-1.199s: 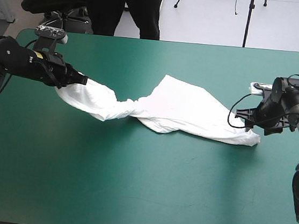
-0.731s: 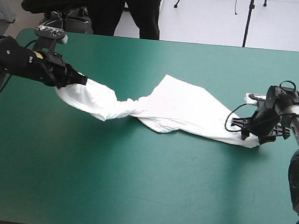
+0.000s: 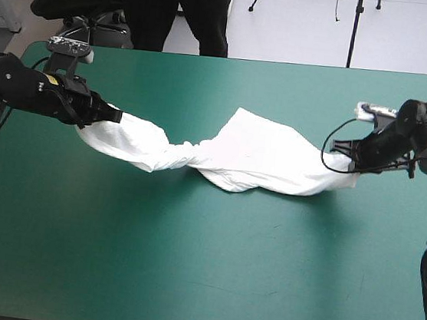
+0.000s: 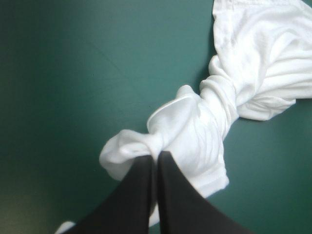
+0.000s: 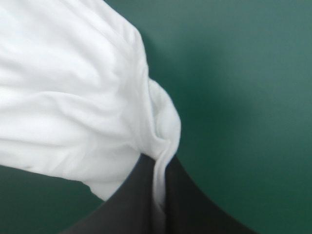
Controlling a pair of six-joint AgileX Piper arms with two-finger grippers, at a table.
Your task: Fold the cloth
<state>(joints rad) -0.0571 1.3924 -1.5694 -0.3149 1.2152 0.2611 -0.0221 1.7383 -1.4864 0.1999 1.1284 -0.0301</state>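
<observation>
The white T-shirt (image 3: pixel 252 157) stretches across the middle of the teal-green table, twisted into a rope near its left half and wider toward the right. My left gripper (image 3: pixel 117 114) is shut on the T-shirt's left end, lifted high off the cover. In the left wrist view the black fingers (image 4: pixel 141 195) meet in an arch with a bunched fold of T-shirt (image 4: pixel 195 131) pinched at their tips. My right gripper (image 3: pixel 349 156) is shut on the right end, raised a little. The right wrist view shows a thin white fold of T-shirt (image 5: pixel 73 97) caught between the gripper (image 5: pixel 160 168).
Bare teal-green cover (image 3: pixel 200 274) fills the near half of the table and a strip beyond the shirt. A person's dark legs stand just beyond the far edge, not over the table.
My right gripper closed on the shirt's right end and lifted it up and slightly inward. The left gripper kept its hold and stayed nearly in place.
</observation>
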